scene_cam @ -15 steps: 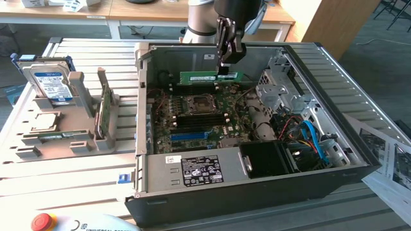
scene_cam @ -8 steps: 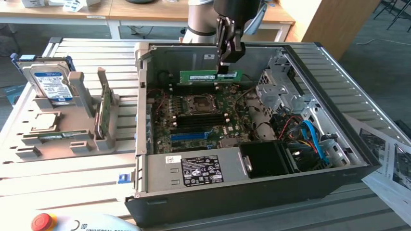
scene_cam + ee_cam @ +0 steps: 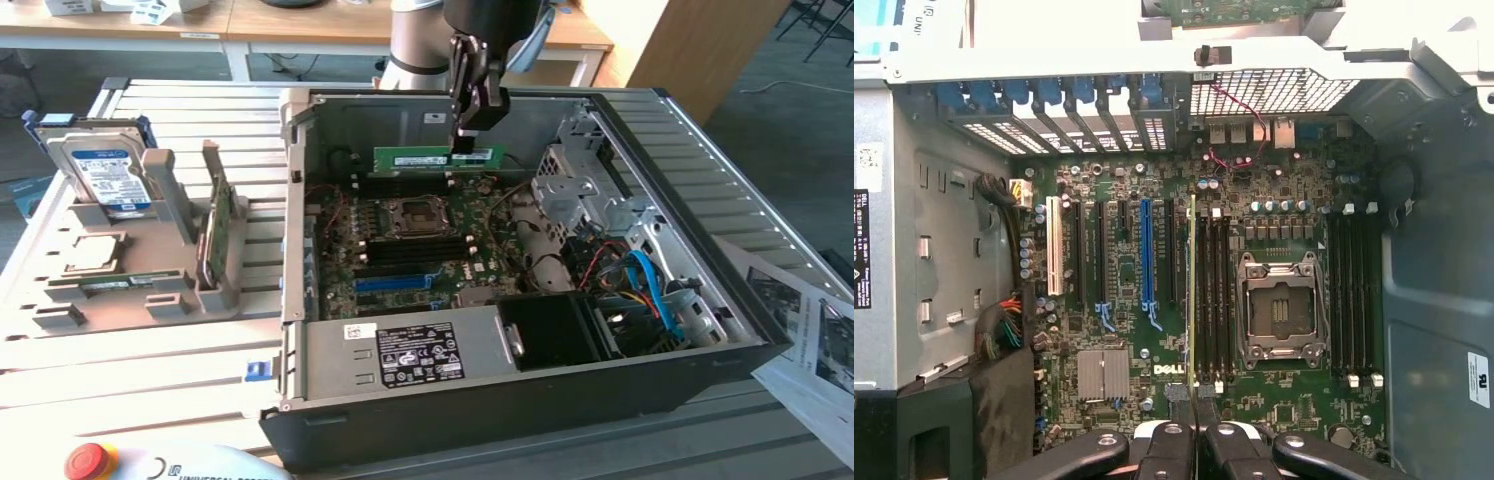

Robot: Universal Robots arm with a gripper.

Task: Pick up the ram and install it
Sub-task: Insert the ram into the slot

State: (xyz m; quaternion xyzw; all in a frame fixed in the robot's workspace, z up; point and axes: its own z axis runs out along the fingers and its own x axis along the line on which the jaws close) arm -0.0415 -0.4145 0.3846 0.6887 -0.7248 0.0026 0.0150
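1. Ram (image 3: 424,158) hangs inside the case (image 3: 534,420), clamped near one end by our gripper (image 3: 469,148), whose jaws are nearly shut on it.
2. In the exterior view it sits at twelve o'clock from the socket (image 3: 411,215), above the slots (image 3: 1216,290), not seated.
3. We judge the off-centre hold could tilt it, jamming one end in a slot; a slight sideways miss would scrape the board (image 3: 1124,290).
4. Wall (image 3: 360,120) at twelve and cage (image 3: 577,190) at three crowd us; room lies open overhead.

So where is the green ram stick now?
In the exterior view the ram is held by the gripper inside the computer case, over the motherboard near the CPU socket.
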